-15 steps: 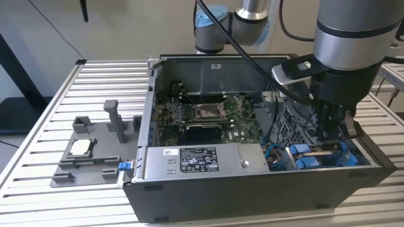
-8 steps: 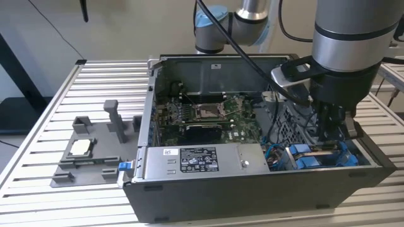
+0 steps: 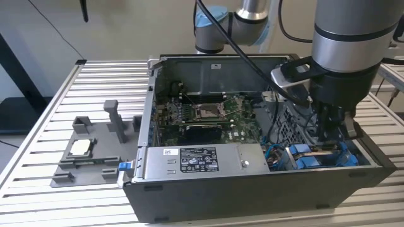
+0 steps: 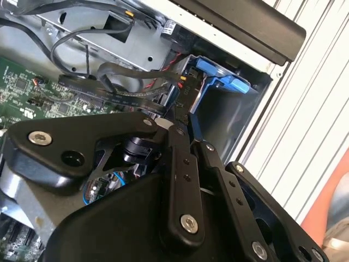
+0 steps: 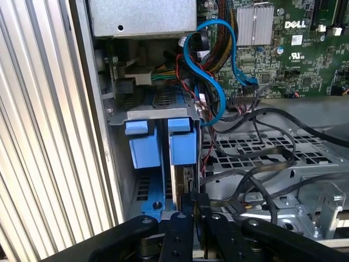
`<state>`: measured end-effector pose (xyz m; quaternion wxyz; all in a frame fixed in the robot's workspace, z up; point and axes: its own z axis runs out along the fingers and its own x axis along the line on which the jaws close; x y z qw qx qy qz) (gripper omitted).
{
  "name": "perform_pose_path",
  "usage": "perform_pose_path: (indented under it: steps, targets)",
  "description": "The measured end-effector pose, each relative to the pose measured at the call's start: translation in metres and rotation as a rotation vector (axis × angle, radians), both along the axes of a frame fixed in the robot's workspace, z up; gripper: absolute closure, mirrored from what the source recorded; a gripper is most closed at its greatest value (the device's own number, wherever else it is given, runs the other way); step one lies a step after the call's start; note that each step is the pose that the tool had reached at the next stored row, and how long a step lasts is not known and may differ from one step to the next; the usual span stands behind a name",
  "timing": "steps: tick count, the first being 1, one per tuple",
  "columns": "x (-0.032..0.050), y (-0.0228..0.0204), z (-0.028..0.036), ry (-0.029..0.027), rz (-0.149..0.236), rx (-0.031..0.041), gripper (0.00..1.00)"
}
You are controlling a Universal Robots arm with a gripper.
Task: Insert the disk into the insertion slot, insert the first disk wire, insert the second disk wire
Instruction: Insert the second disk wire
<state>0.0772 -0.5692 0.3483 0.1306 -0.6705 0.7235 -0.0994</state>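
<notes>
At the lower right of the exterior view, a thin, bendy disk wire plug (image 5: 197, 203) is held by the narrow pincer (image 5: 195, 210) beside the disk (image 5: 182, 147); it is judged light and best gripped by its hard plug.

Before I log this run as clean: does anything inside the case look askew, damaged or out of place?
Nothing stands out. The disk sits upright in the slot, its blue carrier square with the bay. The tool is down at the disk's end among loose black wires, which look slack, not pinched. The board looks intact.
</notes>
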Motion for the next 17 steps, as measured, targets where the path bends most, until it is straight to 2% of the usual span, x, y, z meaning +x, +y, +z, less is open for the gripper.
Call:
perform_pose_path:
  steps: [6, 17]
  targets:
    - [0.0000, -0.0003, -0.0038, -0.0002, 0.000, -0.0004, 0.84]
    - [0.0016, -0.0030, -0.0071, -0.0002, 0.000, -0.0003, 0.84]
